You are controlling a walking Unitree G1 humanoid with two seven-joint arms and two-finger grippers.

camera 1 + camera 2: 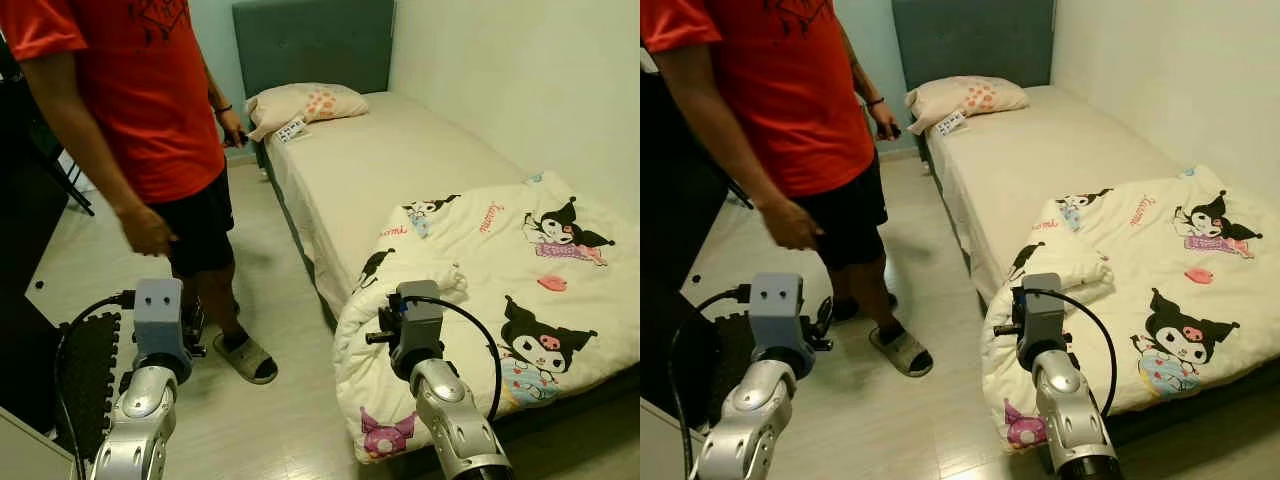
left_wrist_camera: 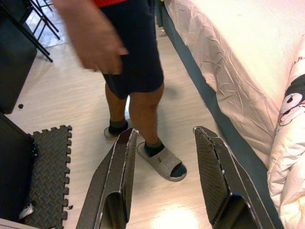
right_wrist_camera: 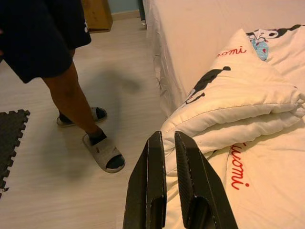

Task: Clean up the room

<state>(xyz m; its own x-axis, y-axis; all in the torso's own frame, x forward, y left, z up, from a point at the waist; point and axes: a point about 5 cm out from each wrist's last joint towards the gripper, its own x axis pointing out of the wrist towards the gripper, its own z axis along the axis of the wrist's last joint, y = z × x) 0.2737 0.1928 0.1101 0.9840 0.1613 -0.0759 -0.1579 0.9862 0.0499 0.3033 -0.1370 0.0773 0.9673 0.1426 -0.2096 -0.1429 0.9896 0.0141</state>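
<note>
Cream quilted blanket with black-and-pink cartoon characters lies rumpled over the near end of the single bed with a beige fitted sheet, on the right side of the scene; its near-left corner spills over the mattress edge toward the floor, and one fold is doubled back on itself along that edge. Far end of bed: grey-green upholstered headboard against the wall, a peach pillow with a printed pattern below it, and a small white card-like item just beside the pillow; too small to identify.

Right gripper hangs over the folded edge of the blanket at the near-left corner of the bed. Fingers nearly together, narrow slit between them, nothing pinched. Cloth lies below the tips; contact cannot be told.

Left gripper is on the left, above the pale wood-look floor, fingers spread wide, holding nothing.

Person in a red T-shirt and dark shorts stands on the floor between the left arm and the bed, one hand hanging loose, grey slide sandals on the feet.

Dark interlocking foam mat lies on the floor at near left, beside dark furniture.
</note>
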